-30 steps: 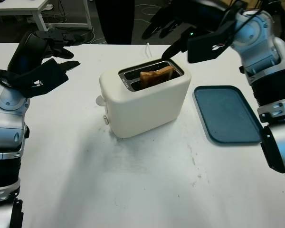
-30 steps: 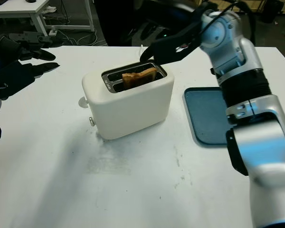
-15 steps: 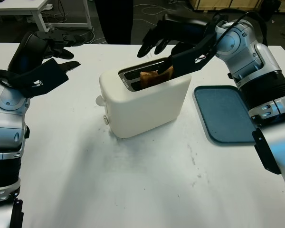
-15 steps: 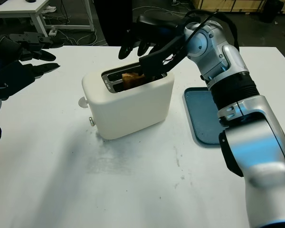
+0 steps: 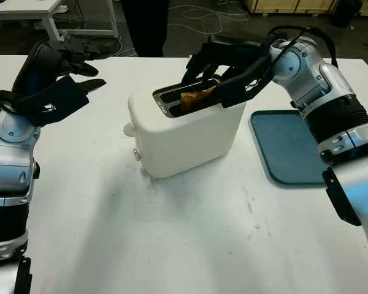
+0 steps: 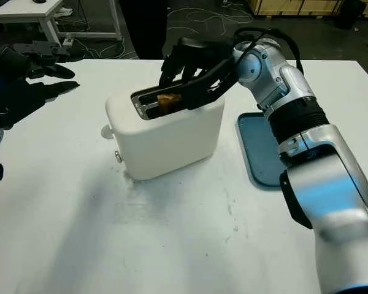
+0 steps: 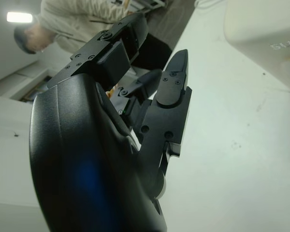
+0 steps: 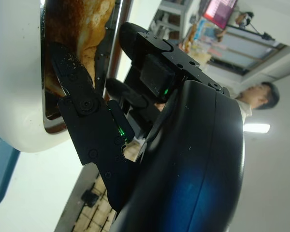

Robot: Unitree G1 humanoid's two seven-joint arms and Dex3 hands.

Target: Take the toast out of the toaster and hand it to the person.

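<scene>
- While the toast (image 5: 196, 97) sits in the front slot of the white toaster (image 5: 187, 131), the right robot hand (image 5: 218, 64) hangs over that slot, one finger (image 8: 72, 82) lying against the bread's browned face.
- Whether this robot hand actually grips the toast cannot be told; the other fingers arch above the toaster's top.
- Off to the far left, the left robot hand (image 5: 70, 58) is held open above the tabletop (image 5: 172, 233), well apart from the toaster.
- Just right of the toaster lies a blue tray (image 5: 294, 147) on the tabletop.
- Beyond the far edge stands a person (image 5: 146, 24) in dark trousers.
</scene>
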